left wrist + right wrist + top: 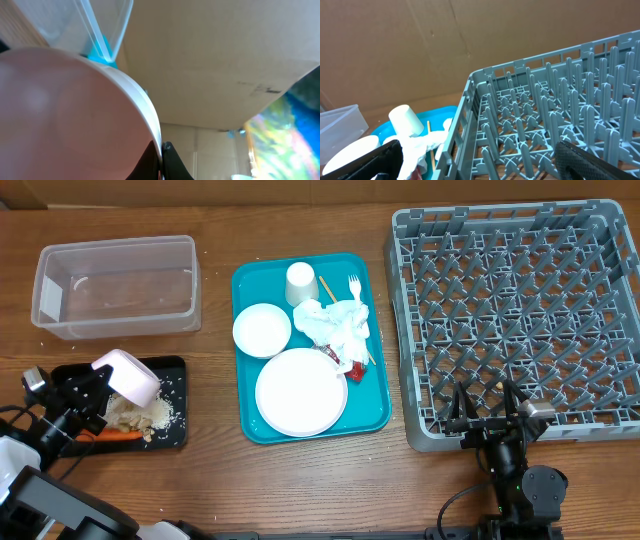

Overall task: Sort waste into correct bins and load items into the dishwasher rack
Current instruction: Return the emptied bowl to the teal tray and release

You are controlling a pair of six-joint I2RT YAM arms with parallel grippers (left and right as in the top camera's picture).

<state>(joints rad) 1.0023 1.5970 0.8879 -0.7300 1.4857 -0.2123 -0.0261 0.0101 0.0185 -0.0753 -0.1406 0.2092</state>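
My left gripper (103,388) is shut on the rim of a small pale pink bowl (130,375) and holds it tilted over the black tray (172,370). That tray holds pale food scraps (140,416) and an orange carrot (117,436). In the left wrist view the bowl (60,115) fills the left side, with its rim pinched in the jaws (162,159). The teal tray (375,380) carries a second bowl (262,330), a cup (300,283), a plate (300,392), a napkin (338,328), a fork (354,285), a stick (328,288) and a red wrapper (353,367). My right gripper (487,408) is open and empty at the front edge of the rack (520,310).
The clear tub (115,285) stands at the back left, behind the black tray. The right wrist view shows the rack's wall and pegs (545,115) between the open fingers (480,162), with the cup (406,120) and napkin (427,142) to the left.
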